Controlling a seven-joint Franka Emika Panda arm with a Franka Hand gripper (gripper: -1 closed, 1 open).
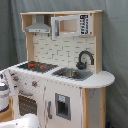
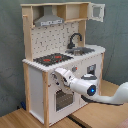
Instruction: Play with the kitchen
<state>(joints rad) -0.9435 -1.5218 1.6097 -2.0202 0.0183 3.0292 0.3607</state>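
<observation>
Standing upright in both exterior views, the kitchen (image 1: 62, 70) (image 2: 62, 60) has its long axis vertical, from the base cabinet up past the tiled back panel to the upper shelf (image 1: 62, 13) (image 2: 62, 5). In the second exterior view it rests on a pale wooden desk (image 2: 20, 120), its front turned toward the second exterior view's lower right; in the first exterior view its front faces the first exterior view's lower left, and its foot is cut off by the lower edge.

The arm (image 2: 92, 90) enters from the second exterior view's right, its far end cut off by the frame. The claw (image 2: 59, 75) lies against the cabinet front just under the hob (image 2: 50, 59), among the knobs above the oven door (image 2: 63, 99). Whether its fingers are apart or closed, or grip anything, cannot be told. In the first exterior view only blurred white parts of the arm (image 1: 4, 92) show at the left edge, and the claw itself is hidden there.

The first exterior view shows the rounded counter end (image 1: 102, 79), the microwave-like door (image 1: 70, 24) and a small dark panel (image 1: 62, 106) low on the front. In both exterior views the grey hood (image 1: 39, 26) (image 2: 48, 21), the grey sink (image 1: 72, 74) (image 2: 82, 51) and the black faucet (image 1: 84, 59) (image 2: 75, 40) are seen. In the second exterior view, an upper door (image 2: 97, 12) stands open.
</observation>
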